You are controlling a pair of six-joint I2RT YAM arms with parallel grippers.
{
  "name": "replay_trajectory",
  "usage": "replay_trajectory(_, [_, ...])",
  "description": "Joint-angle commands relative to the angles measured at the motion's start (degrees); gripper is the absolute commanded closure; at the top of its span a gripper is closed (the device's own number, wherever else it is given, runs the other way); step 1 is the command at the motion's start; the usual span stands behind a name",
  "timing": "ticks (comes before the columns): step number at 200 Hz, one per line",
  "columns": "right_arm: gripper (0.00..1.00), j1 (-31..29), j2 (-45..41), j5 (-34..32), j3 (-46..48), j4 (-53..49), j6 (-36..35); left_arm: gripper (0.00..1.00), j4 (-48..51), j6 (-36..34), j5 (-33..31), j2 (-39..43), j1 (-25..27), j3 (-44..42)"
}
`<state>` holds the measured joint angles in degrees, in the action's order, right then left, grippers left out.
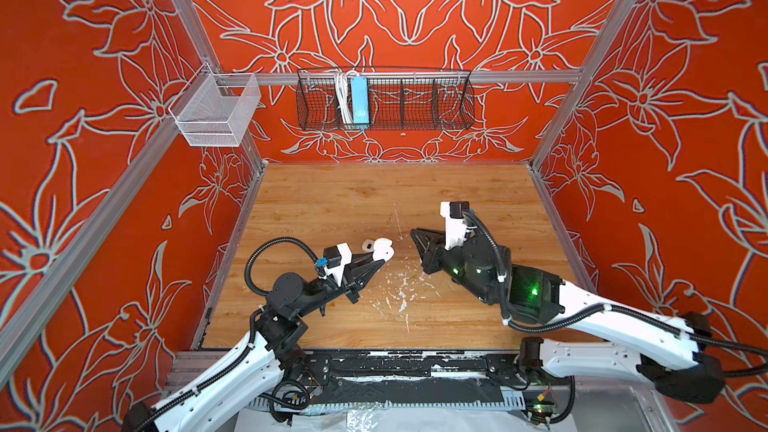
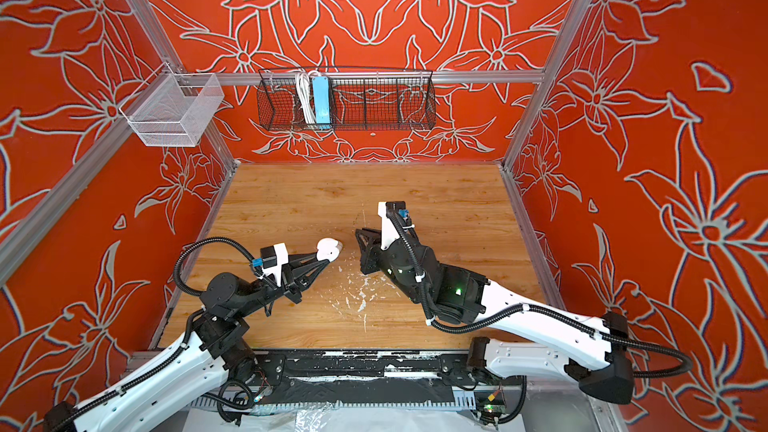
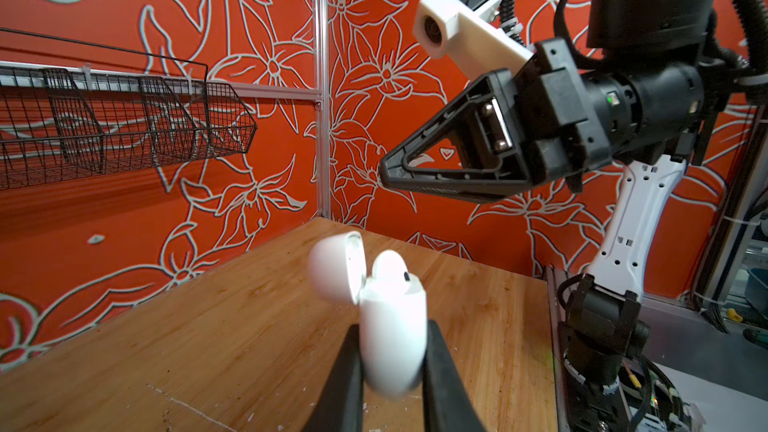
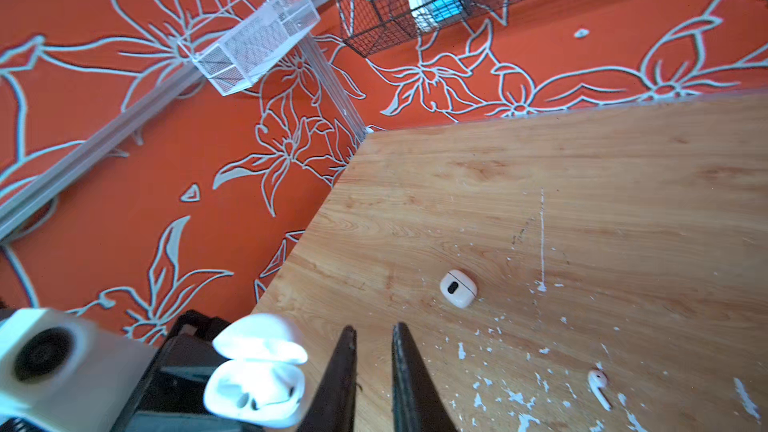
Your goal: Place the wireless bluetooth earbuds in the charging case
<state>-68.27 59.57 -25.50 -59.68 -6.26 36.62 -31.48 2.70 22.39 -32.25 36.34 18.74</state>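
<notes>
Left gripper point(image 1: 379, 259): my fingers clamped on charging case point(image 3: 392, 338), held above table point(image 1: 332, 201), left of centre, lid point(image 3: 334, 268) flipped up. 1st earbud point(image 3: 390, 271) seated in case, head poking out. White rounded pod point(image 4: 458, 288) lies on wood near case. 2nd earbud point(image 4: 598, 383) lies loose on table among paint flecks point(image 4: 515, 398), well apart from case. Right gripper point(image 1: 413, 235): right of centre, raised, my fingers pinched close together, nothing between them.

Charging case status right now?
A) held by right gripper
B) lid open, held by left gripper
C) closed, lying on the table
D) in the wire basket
B: the left gripper is clamped on the charging case, and its lid is hinged open.
</notes>
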Motion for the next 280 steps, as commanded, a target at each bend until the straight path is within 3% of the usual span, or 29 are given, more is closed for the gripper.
replay_trajectory(1, [0.81,-1.7,-0.2,-0.2,-0.7,8.0,-3.0,1.0,-5.3,-0.8,0.9,-0.1,-0.3,-0.6])
replay_trajectory(22, [0.81,-2.9,0.1,1.7,-1.3,10.4,-4.7,1.0,-5.9,-1.4,0.6,0.1,-0.2,-0.8])
replay_trajectory(44, [0.8,-3.1,1.2,-6.5,-4.3,1.6,-4.2,1.0,-2.8,-1.6,-2.2,1.9,-0.2,-0.9])
replay_trajectory(67, [0.62,-0.4,3.1,-15.3,-4.3,-9.7,-2.0,1.0,4.9,-1.7,-12.0,5.4,-0.3,-0.8])
replay_trajectory(75, [0.6,3.3,4.2,-12.6,-4.3,-14.6,-0.2,1.0,7.4,-1.9,-14.9,6.4,-0.3,-1.0])
replay_trajectory(104, [0.59,21.2,11.2,12.6,1.4,-17.4,3.1,1.0,11.8,-0.4,-18.5,7.4,-1.8,-1.5])
replay_trajectory(145, [0.58,29.1,30.8,28.1,-0.2,-19.8,-1.4,1.0,10.2,4.9,-9.9,4.9,-8.7,-2.6])
replay_trajectory(164, [0.56,29.7,37.5,30.2,-2.8,-21.2,-4.6,1.0,10.1,4.5,-9.0,6.0,-9.0,-3.1])
replay_trajectory(206, [0.54,29.8,45.8,27.6,-9.0,-26.5,-9.1,1.0,13.1,3.5,-9.3,8.9,-9.1,-3.0])
replay_trajectory(280, [0.55,29.8,47.9,27.2,-9.2,-26.3,-10.1,1.0,13.3,3.5,-9.5,10.0,-9.1,-2.9])
